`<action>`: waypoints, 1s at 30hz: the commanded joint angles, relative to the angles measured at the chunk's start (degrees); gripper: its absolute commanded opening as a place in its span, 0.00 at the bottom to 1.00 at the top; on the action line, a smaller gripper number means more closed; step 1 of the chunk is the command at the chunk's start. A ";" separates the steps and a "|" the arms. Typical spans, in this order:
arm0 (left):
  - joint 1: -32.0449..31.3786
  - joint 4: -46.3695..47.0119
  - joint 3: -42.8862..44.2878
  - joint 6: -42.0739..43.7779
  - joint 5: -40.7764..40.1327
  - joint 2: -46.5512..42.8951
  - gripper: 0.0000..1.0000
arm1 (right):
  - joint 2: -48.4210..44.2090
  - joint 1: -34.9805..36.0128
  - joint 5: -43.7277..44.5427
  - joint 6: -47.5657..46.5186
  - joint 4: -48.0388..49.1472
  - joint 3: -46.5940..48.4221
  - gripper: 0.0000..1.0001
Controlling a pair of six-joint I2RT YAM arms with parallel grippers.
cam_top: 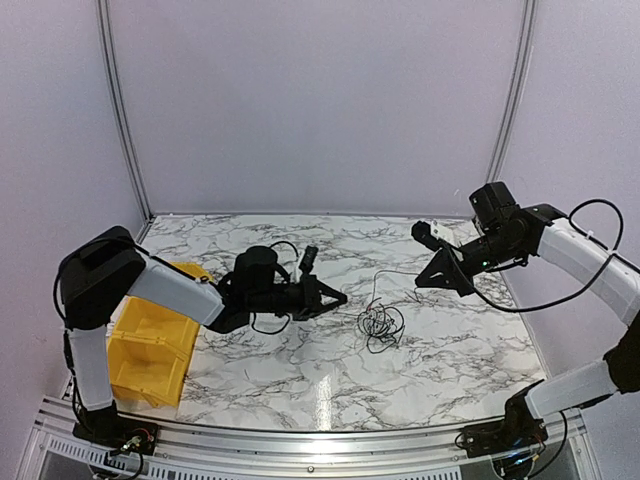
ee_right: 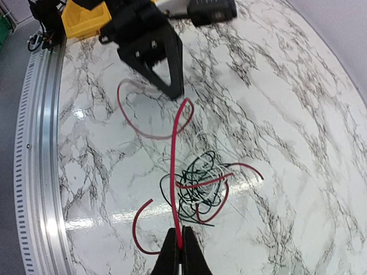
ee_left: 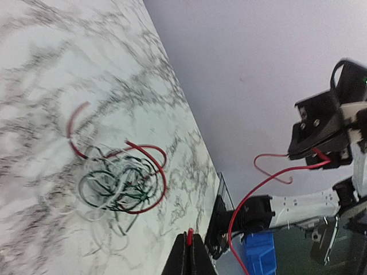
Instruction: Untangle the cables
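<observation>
The cables form a small tangle (cam_top: 380, 325) of thin dark, white and red wires lying on the marble table between the arms; it also shows in the left wrist view (ee_left: 117, 186) and the right wrist view (ee_right: 200, 186). A separate long red cable (ee_right: 174, 172) hangs in the air between both grippers, above the tangle. My left gripper (ee_left: 189, 240) is shut on one end of it, left of the tangle (cam_top: 340, 297). My right gripper (ee_right: 180, 246) is shut on its other stretch, raised at the tangle's right (cam_top: 418, 284).
A yellow bin (cam_top: 150, 350) stands at the table's left edge beside the left arm. A metal rail (cam_top: 300, 440) runs along the near edge. A blue box (ee_left: 261, 252) shows beyond the table's near edge. White walls enclose the back.
</observation>
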 commanded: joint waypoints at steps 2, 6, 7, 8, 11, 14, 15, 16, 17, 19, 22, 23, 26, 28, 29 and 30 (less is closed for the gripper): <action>7.12 -7.76 -5.65 8.24 -9.99 -15.92 0.00 | -0.08 -4.56 6.09 -1.23 0.88 -1.80 0.00; 11.52 -22.20 -5.67 17.15 -17.98 -26.71 0.00 | 0.05 -4.58 9.88 -0.31 3.12 -4.30 0.00; 12.39 -24.94 -5.17 18.98 -19.88 -28.78 0.00 | 0.11 -4.59 9.93 0.05 3.50 -4.60 0.00; 13.04 -27.11 -4.68 20.62 -21.67 -30.74 0.00 | 0.34 -4.59 9.89 0.33 3.71 -4.68 0.00; 14.23 -31.68 -3.55 24.31 -26.55 -35.87 0.00 | 0.97 -4.45 9.95 0.90 4.03 -4.63 0.00; 14.46 -34.98 -1.85 26.84 -27.85 -38.01 0.00 | 1.21 -2.86 10.33 1.52 4.65 -4.32 0.00; 14.44 -36.09 -1.06 27.39 -27.82 -38.51 0.00 | 1.28 -1.76 10.07 1.59 4.55 -4.15 0.00; 14.46 -37.54 -0.07 27.97 -27.87 -38.80 0.00 | 1.30 -0.50 9.24 1.65 4.38 -3.90 0.00; 14.47 -39.42 1.27 28.85 -28.97 -39.07 0.00 | 1.25 0.96 7.82 1.74 4.06 -3.55 0.12; 14.47 -43.58 4.24 31.19 -29.73 -39.53 0.00 | 1.02 3.19 3.18 1.79 3.71 -2.66 0.30; 14.47 -51.57 8.79 34.96 -32.42 -40.49 0.00 | 0.61 3.48 -2.60 2.41 4.33 -1.29 0.51; 14.47 -54.09 10.32 36.22 -33.60 -40.80 0.00 | 0.48 3.49 -3.40 2.36 4.50 -1.17 0.54; 14.53 -60.20 14.32 40.84 -38.12 -41.70 0.00 | -0.44 3.50 -2.08 3.09 7.13 -2.97 0.56; 14.78 -63.95 17.36 43.68 -41.54 -41.97 0.00 | -1.34 3.18 -1.29 3.95 9.58 -5.57 0.56; 15.01 -65.86 18.66 44.89 -43.03 -41.87 0.00 | -1.82 2.85 -1.75 4.51 10.90 -7.21 0.56; 15.26 -67.48 19.81 46.14 -44.62 -41.81 0.00 | -2.43 2.31 -2.87 5.03 12.67 -8.93 0.56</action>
